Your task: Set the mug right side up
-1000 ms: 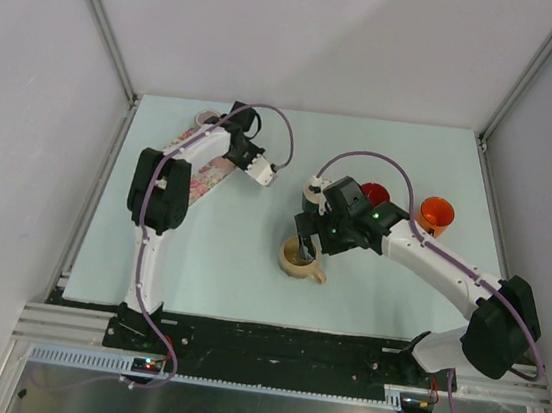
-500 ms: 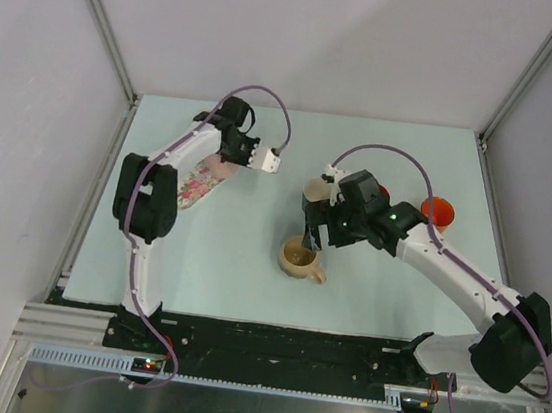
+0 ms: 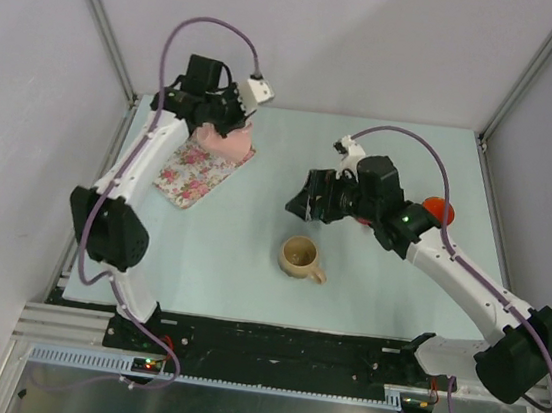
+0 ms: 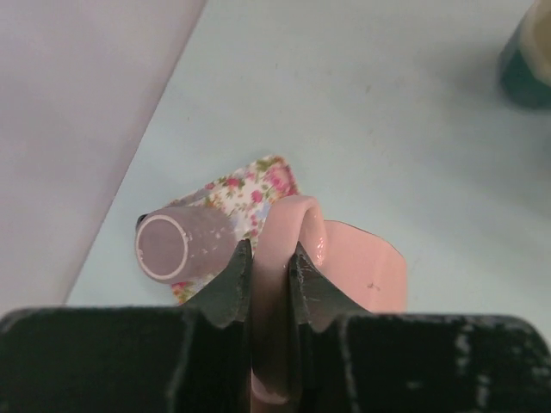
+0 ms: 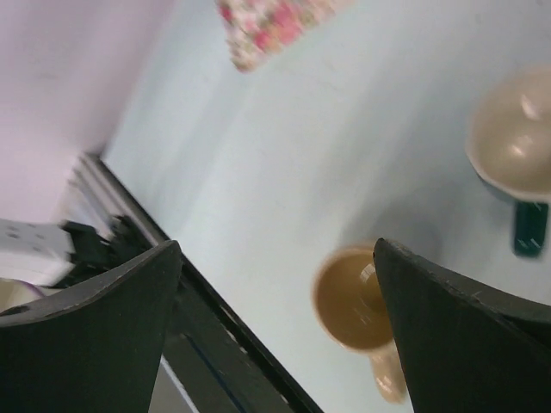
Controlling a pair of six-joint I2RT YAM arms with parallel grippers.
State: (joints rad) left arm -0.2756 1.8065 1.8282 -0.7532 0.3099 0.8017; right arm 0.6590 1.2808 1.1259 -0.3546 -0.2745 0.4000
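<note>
Grips the handle of the pink mug (image 4: 362,271) tight in the left claw (image 4: 271,258), up over the far end of the floral cloth (image 4: 245,194) and just beside a mauve cylinder (image 4: 176,245). Has it hanging clear of the cloth. Was down low by the floral cloth a second ago; now lifted mostly straight up.

Shows the right claw (image 5: 275,249) spread wide and holding nothing, lifted off toward the far side after sitting at the rim of the tan mug (image 3: 299,258) a second ago. Leaves that mug upright, mouth up, free near the worktop's middle, handle toward the near right.

Finds a cream-and-teal mug (image 5: 508,129) near the tan one in the right wrist view, hidden beneath the right arm (image 3: 450,263) from above. Catches an orange cup (image 3: 440,209) peeking out behind the same arm.
</note>
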